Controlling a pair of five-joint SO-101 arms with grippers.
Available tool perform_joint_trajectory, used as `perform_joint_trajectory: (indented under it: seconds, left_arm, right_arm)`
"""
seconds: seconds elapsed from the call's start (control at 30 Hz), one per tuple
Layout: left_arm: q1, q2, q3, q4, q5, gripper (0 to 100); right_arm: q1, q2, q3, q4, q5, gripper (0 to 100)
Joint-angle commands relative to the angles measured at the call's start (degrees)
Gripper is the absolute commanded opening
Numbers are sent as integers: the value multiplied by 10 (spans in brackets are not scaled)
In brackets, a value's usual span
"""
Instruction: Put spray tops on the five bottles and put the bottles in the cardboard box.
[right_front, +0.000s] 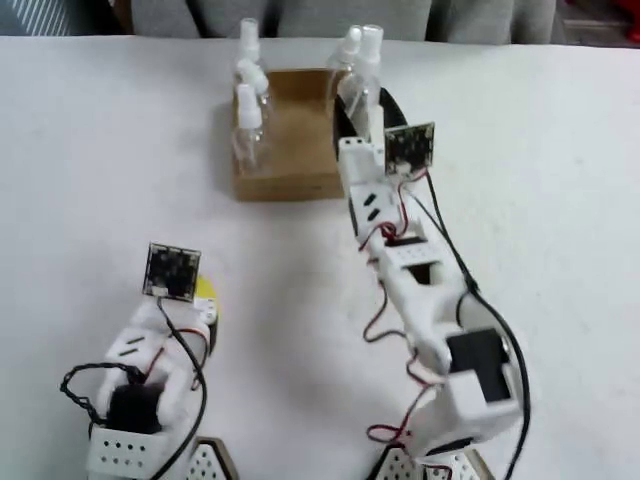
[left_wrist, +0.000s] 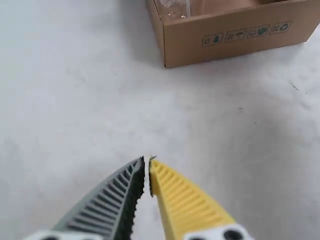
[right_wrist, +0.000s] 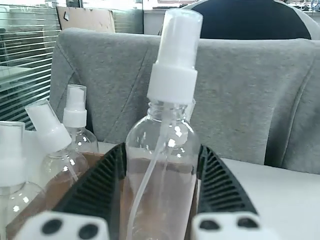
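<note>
The cardboard box (right_front: 290, 150) stands at the middle back of the white table. Three clear bottles with white spray tops (right_front: 248, 118) stand along its left wall; in the right wrist view they are (right_wrist: 74, 125). My right gripper (right_front: 360, 105) is at the box's right side, shut on another upright clear bottle (right_wrist: 161, 170) with a spray top (right_wrist: 175, 55). A fifth spray top (right_front: 348, 45) rises just beside it. My left gripper (left_wrist: 148, 164) is shut with nothing in it, low over the table, well short of the box (left_wrist: 235, 32).
Grey seat backs (right_wrist: 260, 100) stand behind the table's far edge. The right arm (right_front: 420, 290) and its red and black cables stretch from the front edge to the box. Bare table (right_front: 120, 140) lies left of the box and in front of it.
</note>
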Motion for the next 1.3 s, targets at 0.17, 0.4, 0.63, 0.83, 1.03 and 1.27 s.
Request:
perform_joint_trajectory:
  seconds: [0.17,0.4,0.63,0.83,1.03,1.27]
  left_arm:
    - [-5,-8,-2,-3,-5,24]
    - [-4,-8,-2,-4,-5,24]
    - [-5,-8,-2,-4,-5,24]
    - [-7,-8,-2,-4,-5,24]
    - [-7,-8,-2,-4,-5,24]
    - [-7,-8,-2,-4,-5,24]
  right_arm:
    - [-1,151,-149,-23,-4,15]
    - [1,224,-217,-23,-4,15]
    - [1,266,-248,-23,-4,15]
    - [-3,289,-257,-23,-4,15]
    - [1,293,-252,-23,-4,15]
    - [0,288,-200,-66,-3,15]
